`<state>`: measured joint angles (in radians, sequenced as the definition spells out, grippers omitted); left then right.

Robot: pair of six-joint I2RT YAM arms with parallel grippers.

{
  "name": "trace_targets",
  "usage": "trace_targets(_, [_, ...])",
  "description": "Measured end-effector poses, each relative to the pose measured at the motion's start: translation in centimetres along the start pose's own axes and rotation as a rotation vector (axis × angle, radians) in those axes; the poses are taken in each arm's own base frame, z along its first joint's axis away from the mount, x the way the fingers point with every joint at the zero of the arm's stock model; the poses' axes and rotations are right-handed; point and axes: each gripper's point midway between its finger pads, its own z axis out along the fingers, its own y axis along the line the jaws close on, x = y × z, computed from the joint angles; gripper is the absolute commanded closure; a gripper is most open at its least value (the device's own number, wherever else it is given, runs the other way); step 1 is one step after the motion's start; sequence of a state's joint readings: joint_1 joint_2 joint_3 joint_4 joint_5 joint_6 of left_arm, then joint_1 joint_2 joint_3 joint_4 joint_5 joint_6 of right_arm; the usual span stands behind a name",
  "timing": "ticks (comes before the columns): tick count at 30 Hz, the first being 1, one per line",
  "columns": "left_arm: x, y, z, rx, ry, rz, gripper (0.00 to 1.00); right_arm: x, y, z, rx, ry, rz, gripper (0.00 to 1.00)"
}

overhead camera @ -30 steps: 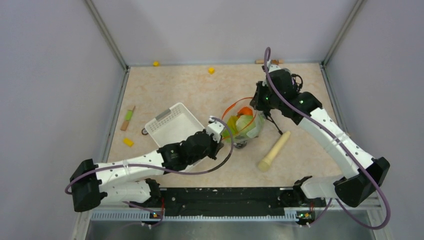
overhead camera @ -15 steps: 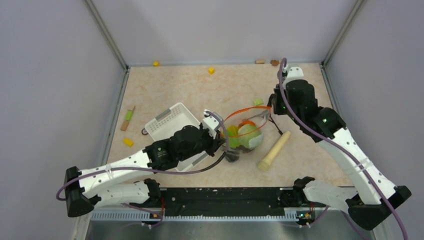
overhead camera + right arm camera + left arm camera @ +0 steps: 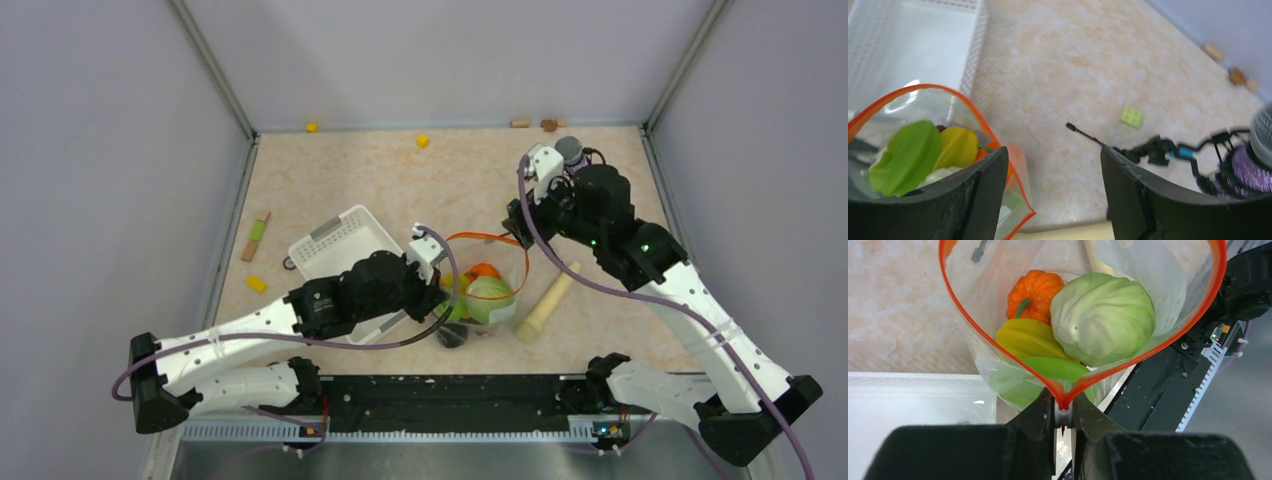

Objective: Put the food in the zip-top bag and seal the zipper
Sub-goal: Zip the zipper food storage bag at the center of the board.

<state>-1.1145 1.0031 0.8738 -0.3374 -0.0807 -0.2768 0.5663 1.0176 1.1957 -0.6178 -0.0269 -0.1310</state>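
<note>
The zip-top bag (image 3: 487,292) lies open at mid-table, its red-orange zipper (image 3: 490,238) curving in a loop. Inside the bag the food shows: a pale green round piece (image 3: 1103,315), an orange piece (image 3: 1033,287), a yellow piece (image 3: 1025,340) and a light-green slice (image 3: 1053,367). A dark piece (image 3: 452,336) sits at the bag's near end. My left gripper (image 3: 1064,407) is shut on the zipper's corner, where the two strips meet. My right gripper (image 3: 1053,160) hangs open just right of the bag's far corner (image 3: 1018,202), with nothing in it.
A white slotted basket (image 3: 340,245) stands left of the bag, under my left arm. A beige wooden rod (image 3: 547,300) lies right of the bag. A small green block (image 3: 1131,116) and a black stand (image 3: 1158,147) lie beyond my right fingers. Yellow blocks (image 3: 423,141) are scattered.
My right gripper has opened and let go of the bag's mouth, shifting back left. The bag has slid toward the near edge. The left gripper keeps its hold on the zipper corner.
</note>
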Motion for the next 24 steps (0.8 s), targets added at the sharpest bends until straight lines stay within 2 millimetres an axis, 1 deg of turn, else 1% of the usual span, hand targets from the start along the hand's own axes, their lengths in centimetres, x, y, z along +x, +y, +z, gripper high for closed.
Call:
trace_targets(2, [0.1,0.0,-0.5,0.002,0.002,-0.009,1.0,-0.9,2.0,0.1,-0.136,-0.044,-0.106,0.28])
trace_targets(5, [0.1,0.0,-1.3,0.002,0.001,-0.016,1.0,-1.9,5.1,0.0,-0.344,-0.106,-0.242,0.28])
trace_targets(7, [0.2,0.1,-1.5,0.0,0.005,-0.019,1.0,-2.7,7.3,-0.2,-0.489,-0.153,-0.302,0.28])
trace_targets(9, [0.3,0.1,-1.6,0.0,0.009,-0.022,1.0,-2.8,9.2,-0.4,-0.617,-0.182,-0.332,0.28])
trace_targets(12, [0.3,0.1,-1.6,-0.001,0.009,-0.029,1.0,-2.1,11.2,-0.5,-0.761,-0.193,-0.36,0.28])
trace_targets(15, [0.3,0.2,-1.6,-0.01,0.007,-0.038,1.0,-0.8,13.1,-1.0,-0.879,-0.184,-0.399,0.28])
trace_targets(19, [0.3,0.4,-1.4,-0.026,0.008,-0.053,1.0,0.2,16.4,-2.7,-1.014,-0.184,-0.449,0.28])
trace_targets(21, [0.3,0.5,-1.4,-0.036,0.007,-0.063,1.0,0.3,17.7,-3.3,-1.05,-0.181,-0.452,0.27])
trace_targets(24, [0.2,0.7,-1.3,-0.048,-0.001,-0.073,1.0,0.3,19.1,-3.0,-1.017,-0.165,-0.437,0.27])
